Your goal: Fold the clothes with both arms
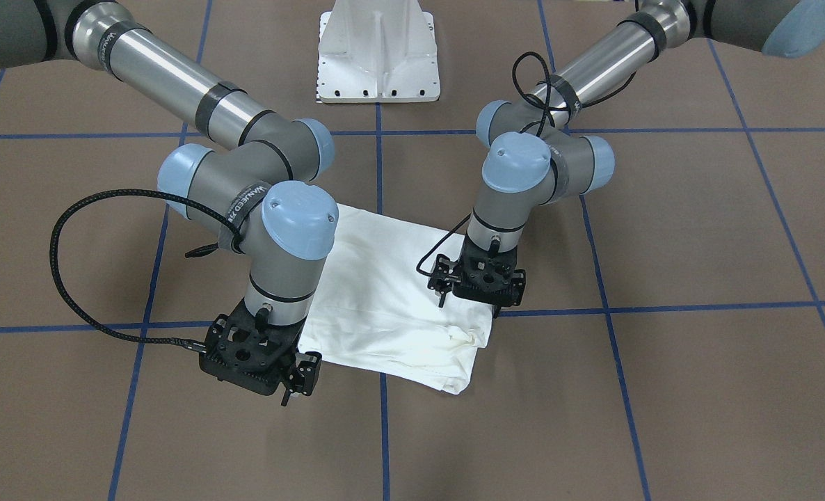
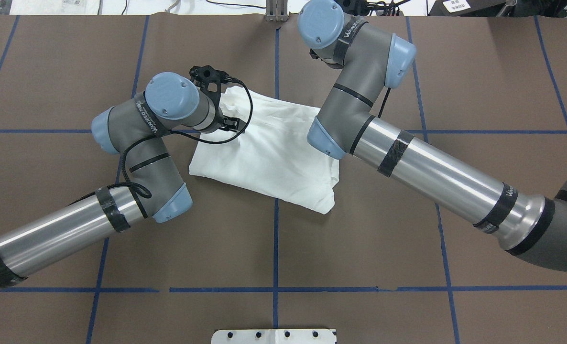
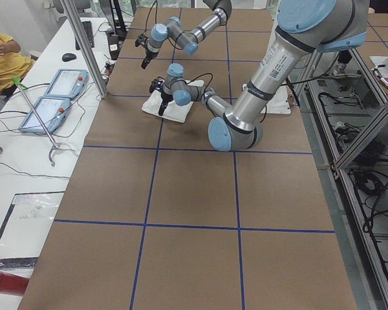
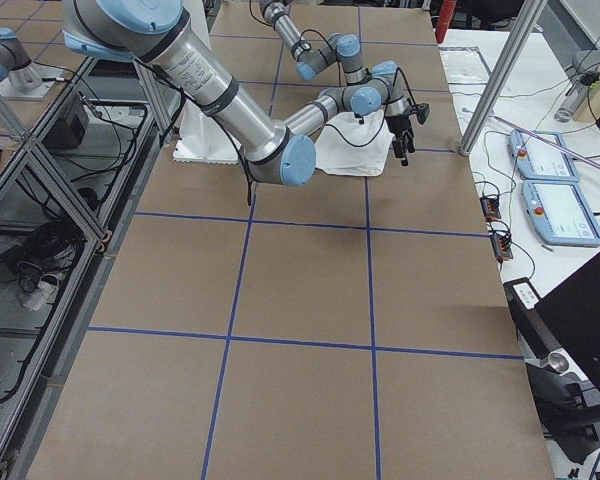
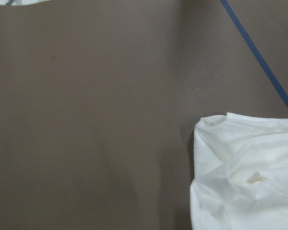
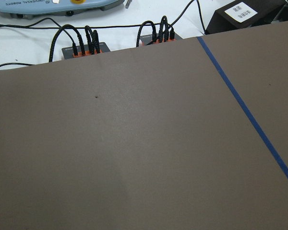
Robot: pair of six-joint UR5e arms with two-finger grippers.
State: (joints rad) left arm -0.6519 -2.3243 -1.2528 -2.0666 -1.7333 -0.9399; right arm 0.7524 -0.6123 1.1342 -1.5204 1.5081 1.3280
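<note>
1. The folded white shirt (image 1: 385,306) lies mid-surface (image 1: 663,390), across a blue tape line (image 1: 382,431).
2. My left claw (image 1: 471,306) hangs over one of its corners, and my right claw (image 1: 289,384) is just beside the opposite edge.
3. Both claws' fingers are apart.
4. The white pedestal base (image 1: 379,52) stands well apart from the shirt.

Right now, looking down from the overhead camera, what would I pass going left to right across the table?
Left arm → shirt → right arm.
</note>
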